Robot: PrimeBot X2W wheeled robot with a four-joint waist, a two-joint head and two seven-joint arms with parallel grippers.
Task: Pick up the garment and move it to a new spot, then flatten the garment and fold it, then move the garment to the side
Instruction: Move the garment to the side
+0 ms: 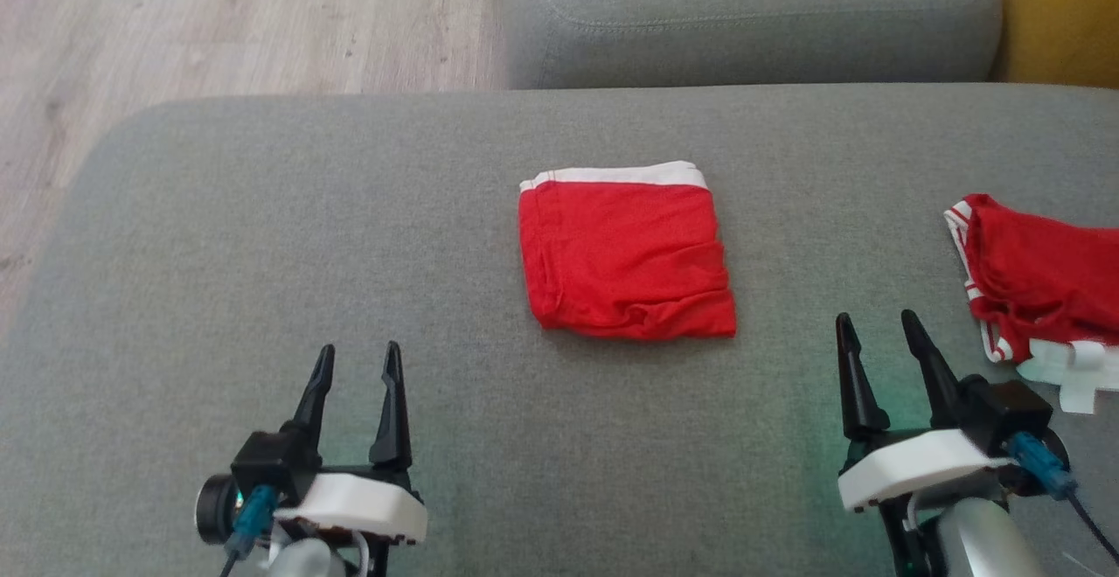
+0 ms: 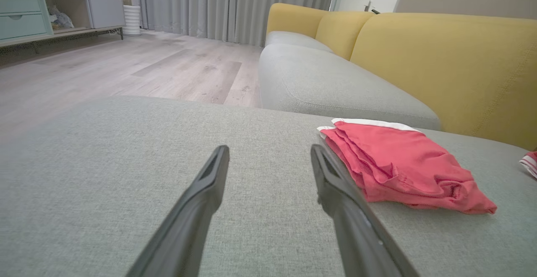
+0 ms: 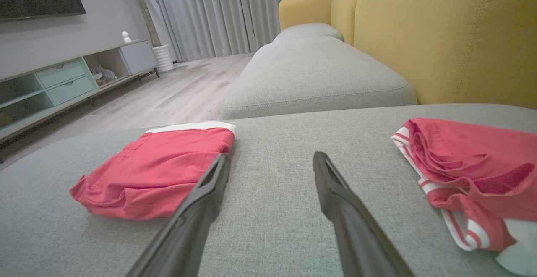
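We see the folded red garment (image 1: 625, 253) lying flat near the middle of the grey seat cushion (image 1: 262, 210), with its white waistband along the 12 o'clock edge. Our left gripper (image 1: 359, 350) sits at about 7 o'clock from it, fingers spread apart with nothing between them. In the left wrist view the garment (image 2: 398, 163) lies just beside the tip of one finger. Our right gripper (image 1: 875, 319) sits at about 4 o'clock from the garment, its fingers also parted and empty, clear of the cloth. At 2 o'clock from that gripper lies a crumpled red garment (image 1: 1040, 280) with striped trim, well apart from the folded one.
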